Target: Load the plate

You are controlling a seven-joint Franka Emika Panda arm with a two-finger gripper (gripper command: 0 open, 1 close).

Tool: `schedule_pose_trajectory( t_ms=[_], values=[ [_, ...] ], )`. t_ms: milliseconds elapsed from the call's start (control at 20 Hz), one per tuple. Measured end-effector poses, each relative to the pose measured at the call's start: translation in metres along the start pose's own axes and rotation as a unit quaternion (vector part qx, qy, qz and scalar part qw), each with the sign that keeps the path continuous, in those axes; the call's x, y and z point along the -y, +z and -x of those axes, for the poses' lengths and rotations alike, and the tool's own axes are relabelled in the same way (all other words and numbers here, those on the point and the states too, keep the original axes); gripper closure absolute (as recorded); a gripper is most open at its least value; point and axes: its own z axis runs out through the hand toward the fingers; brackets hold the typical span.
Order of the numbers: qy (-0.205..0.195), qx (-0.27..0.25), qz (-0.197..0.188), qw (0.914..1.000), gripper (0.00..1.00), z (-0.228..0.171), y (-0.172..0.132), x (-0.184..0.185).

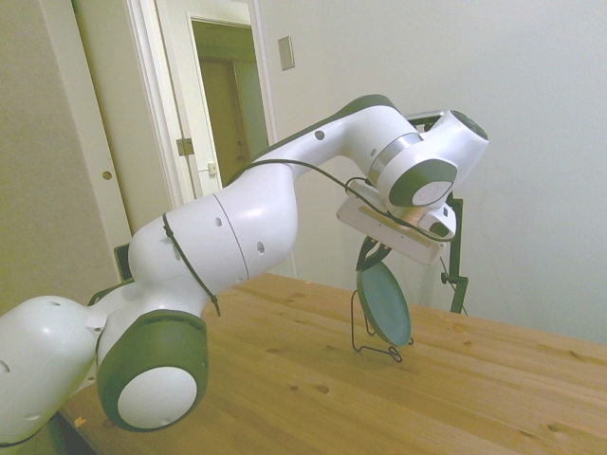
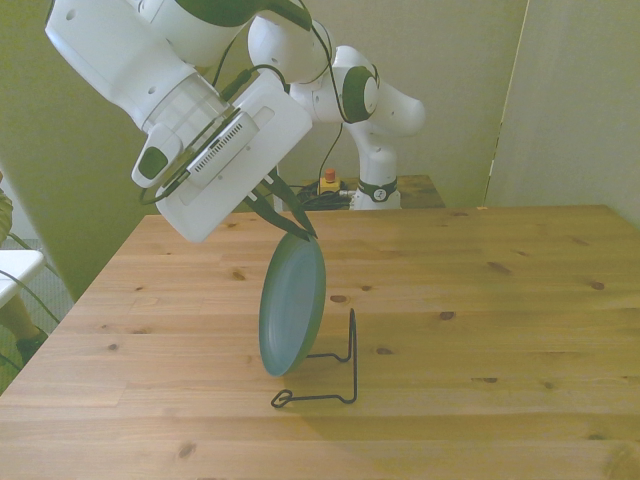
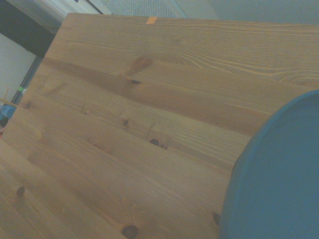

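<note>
One plate counted, one black wire stand counted, one wooden table counted, one gripper counted, one doorway seen

Only the wire stand and the tilted plate interrupt the table.

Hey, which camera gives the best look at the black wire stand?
The front view: the wire stand shows its upright and most of its base beside the plate. The side view shows it small, partly behind the plate. The wrist view misses it.

wooden table | pale walls | open doorway
</note>
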Motion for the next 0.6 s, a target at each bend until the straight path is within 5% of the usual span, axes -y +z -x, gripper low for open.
schedule_pose_trajectory(
  t_ms=[600],
  values=[
    [-0.026, 0.023, -0.022, 0.9992, 1.0, -0.002, 0.011, -0.009]
  ],
)
